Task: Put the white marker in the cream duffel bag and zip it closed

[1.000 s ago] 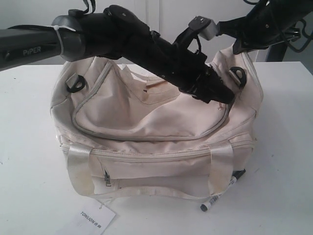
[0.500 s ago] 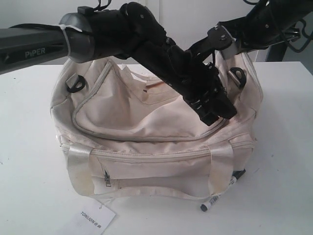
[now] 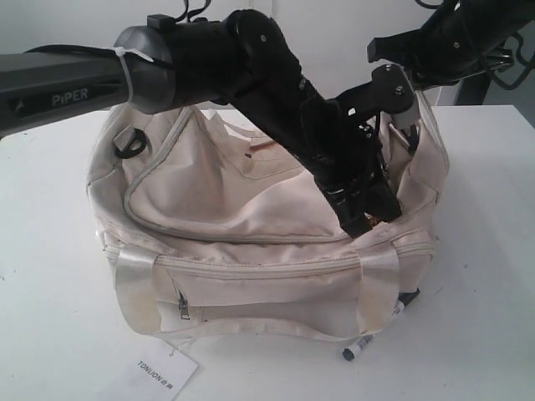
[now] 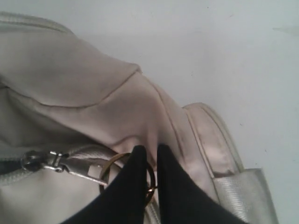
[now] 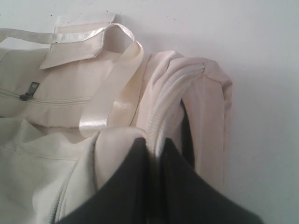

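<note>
The cream duffel bag (image 3: 251, 200) stands on the white table. The white marker (image 3: 378, 332) lies on the table outside the bag, by its front right corner, partly tucked under the strap. My left gripper (image 3: 366, 219) reaches across to the bag's right end. In the left wrist view the left gripper (image 4: 152, 150) is shut on the brass ring (image 4: 108, 164) of the zipper pull, with the slider (image 4: 35, 161) beside it. My right gripper (image 3: 406, 125) is at the bag's right end. The right wrist view shows the right gripper (image 5: 156, 142) shut on the bag's zipper edge (image 5: 163, 102).
A white paper tag (image 3: 164, 372) lies at the table's front. A front pocket zipper pull (image 3: 182, 307) hangs on the bag's face. A black D-ring (image 3: 129, 142) sits at the bag's left end. Satin strap handles (image 3: 134, 288) run down the front.
My left gripper has moved down and to the right along the curved zipper. My right gripper has stayed at the bag's right end. The marker has not moved.
</note>
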Available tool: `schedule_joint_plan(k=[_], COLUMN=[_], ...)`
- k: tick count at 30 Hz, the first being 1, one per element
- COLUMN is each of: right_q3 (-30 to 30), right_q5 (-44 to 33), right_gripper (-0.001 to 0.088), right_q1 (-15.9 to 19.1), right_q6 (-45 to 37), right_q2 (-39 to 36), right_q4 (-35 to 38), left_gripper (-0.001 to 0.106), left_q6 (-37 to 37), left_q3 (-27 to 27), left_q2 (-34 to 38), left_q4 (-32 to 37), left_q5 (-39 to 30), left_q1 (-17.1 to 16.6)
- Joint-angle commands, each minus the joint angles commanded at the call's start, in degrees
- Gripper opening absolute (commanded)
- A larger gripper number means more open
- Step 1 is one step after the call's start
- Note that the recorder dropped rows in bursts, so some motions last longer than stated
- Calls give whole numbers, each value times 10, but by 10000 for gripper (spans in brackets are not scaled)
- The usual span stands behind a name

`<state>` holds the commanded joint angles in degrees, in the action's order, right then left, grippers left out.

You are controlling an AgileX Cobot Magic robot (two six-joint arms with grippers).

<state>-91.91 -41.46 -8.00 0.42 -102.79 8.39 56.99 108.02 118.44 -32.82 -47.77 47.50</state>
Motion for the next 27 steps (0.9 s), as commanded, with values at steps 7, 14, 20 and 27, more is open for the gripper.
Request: schedule_joint_plan(k=[7, 14, 20, 27], right_q3=[0, 0, 0, 0], right_q5=[0, 0, 0, 0], right_gripper=[0, 0, 0, 0], right_q1=[0, 0, 0, 0], right_q6=[0, 0, 0, 0], right_q2=[0, 0, 0, 0], right_q4=[0, 0, 0, -1], left_gripper=[0, 0, 0, 0], left_q6=[0, 0, 0, 0], left_q3=[0, 0, 0, 0], left_q2=[-17, -24, -24, -24], left_q4=[35, 47, 57, 124], left_q5=[2, -12, -35, -40], left_q1=[15, 19, 25, 59])
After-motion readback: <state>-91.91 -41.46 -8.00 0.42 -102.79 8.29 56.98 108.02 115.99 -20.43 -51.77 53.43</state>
